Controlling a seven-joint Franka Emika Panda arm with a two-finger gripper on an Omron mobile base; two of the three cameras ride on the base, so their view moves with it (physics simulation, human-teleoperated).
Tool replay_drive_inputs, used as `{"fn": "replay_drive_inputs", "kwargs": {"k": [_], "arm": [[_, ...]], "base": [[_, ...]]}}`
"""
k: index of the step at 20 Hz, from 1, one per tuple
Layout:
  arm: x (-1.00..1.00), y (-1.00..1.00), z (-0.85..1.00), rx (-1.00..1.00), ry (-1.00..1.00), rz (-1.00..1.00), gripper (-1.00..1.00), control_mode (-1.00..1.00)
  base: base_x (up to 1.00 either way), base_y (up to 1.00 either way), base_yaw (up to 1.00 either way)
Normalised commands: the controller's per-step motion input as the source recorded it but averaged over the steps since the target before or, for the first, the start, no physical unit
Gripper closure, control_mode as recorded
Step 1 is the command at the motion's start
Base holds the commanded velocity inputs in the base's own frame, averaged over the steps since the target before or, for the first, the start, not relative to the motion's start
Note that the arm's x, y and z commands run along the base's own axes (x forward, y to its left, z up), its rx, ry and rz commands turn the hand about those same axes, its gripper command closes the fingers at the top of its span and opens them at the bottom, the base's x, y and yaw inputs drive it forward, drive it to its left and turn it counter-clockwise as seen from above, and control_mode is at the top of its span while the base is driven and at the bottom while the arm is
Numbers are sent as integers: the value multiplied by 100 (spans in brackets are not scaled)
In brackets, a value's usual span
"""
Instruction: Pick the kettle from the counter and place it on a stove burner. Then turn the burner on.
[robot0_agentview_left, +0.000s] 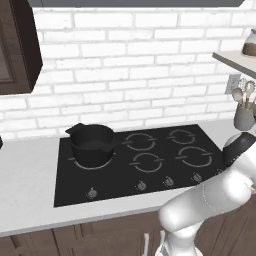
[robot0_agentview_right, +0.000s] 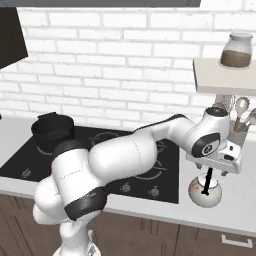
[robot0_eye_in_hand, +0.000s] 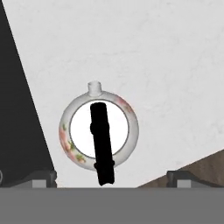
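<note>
Hand view looks straight down on the kettle (robot0_eye_in_hand: 99, 133), which sits on the pale worktop (robot0_eye_in_hand: 166, 65) just beside the edge of the black glass cooktop (robot0_eye_in_hand: 17, 131). Its thin black handle (robot0_eye_in_hand: 101, 142) runs across the white lid, and reddish flower marks show on the rim. The end effector (robot0_eye_in_hand: 110, 177) hangs above it with its two dark tips spread wide, one on each side of the kettle, touching nothing.

In the right base view the end effector (robot0_agentview_right: 212, 167) hovers directly over the kettle (robot0_agentview_right: 205, 192), which stands upright on the worktop (robot0_agentview_right: 235, 210) to the right of the cooktop (robot0_agentview_right: 150, 175), in front of a grey utensil holder (robot0_agentview_right: 239, 136).

In the left base view a black two-handled pot (robot0_agentview_left: 92, 144) sits on the left stove burner, while the other stove burner rings (robot0_agentview_left: 148, 162) are bare. Small silver knobs (robot0_agentview_left: 141, 186) line the cooktop's front edge.
</note>
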Motion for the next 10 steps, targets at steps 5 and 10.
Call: {"fn": "replay_drive_inputs", "kwargs": {"k": [5, 10], "arm": [[30, -9, -54, 1, 1, 0, -100, -100], [23, -1, -47, 3, 0, 0, -100, -100]], "base": [[0, 0, 0], [0, 0, 0]]}}
